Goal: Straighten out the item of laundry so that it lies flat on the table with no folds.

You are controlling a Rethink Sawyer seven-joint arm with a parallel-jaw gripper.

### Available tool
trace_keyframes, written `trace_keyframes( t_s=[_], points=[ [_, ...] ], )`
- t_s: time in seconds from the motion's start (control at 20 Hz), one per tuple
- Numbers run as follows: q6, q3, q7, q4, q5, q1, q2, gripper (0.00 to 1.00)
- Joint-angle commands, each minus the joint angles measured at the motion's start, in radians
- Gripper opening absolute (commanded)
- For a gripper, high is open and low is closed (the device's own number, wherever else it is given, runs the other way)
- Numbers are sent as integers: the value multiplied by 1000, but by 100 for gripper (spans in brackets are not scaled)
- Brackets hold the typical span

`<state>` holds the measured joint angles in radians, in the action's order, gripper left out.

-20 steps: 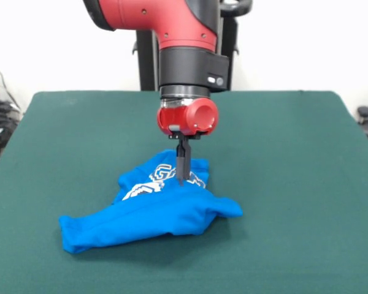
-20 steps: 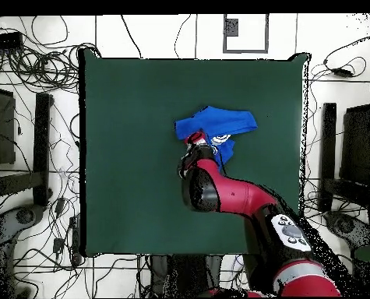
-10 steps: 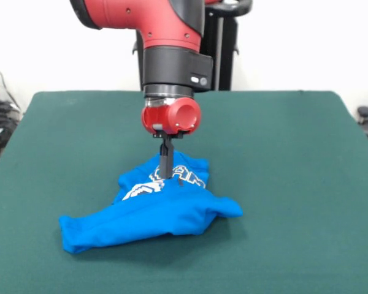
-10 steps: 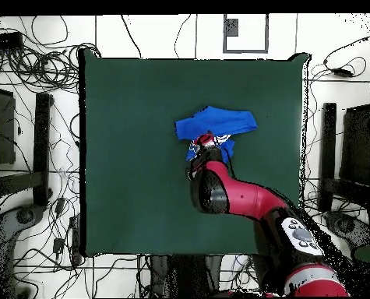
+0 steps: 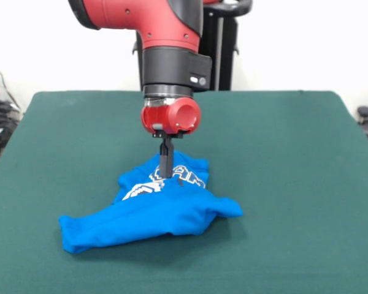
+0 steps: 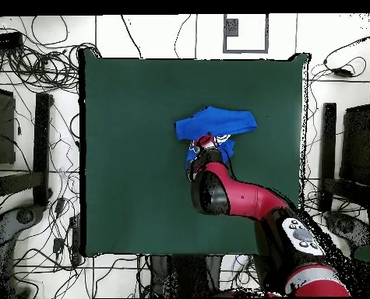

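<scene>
Slid sideways off the back fold over the last second, now parked with the gripper [image 5: 166, 171] tips down on the lettered hump of the shirt [image 5: 153, 205]. Jaws pinched near shut, can't tell if holding cloth. Shirt bunched mid table [image 5: 282, 184], front flap folded. Probably not mid-grab; next up, shift a little to the right. Green felt top, cables [image 6: 32, 70] all around

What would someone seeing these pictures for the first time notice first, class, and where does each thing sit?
The eye goes first to the bright blue garment, which lies bunched and folded near the middle of the dark green table, its white lettering partly showing. Right above it hangs the big red and black arm, whose gripper reaches down onto the garment's lettered upper part.
</scene>
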<state>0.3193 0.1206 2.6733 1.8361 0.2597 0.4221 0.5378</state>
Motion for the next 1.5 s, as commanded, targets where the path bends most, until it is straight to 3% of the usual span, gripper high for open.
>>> trace_keyframes(
  t_s=[0.05, 0.4, 1.5],
  points=[
    [-160, 99, 3, -6, 43, 1, -82, 0],
    [-106, 83, 23, -15, 45, -6, -122, 0],
    [-65, 84, 46, -9, 52, -16, -126, 0]
  ],
)
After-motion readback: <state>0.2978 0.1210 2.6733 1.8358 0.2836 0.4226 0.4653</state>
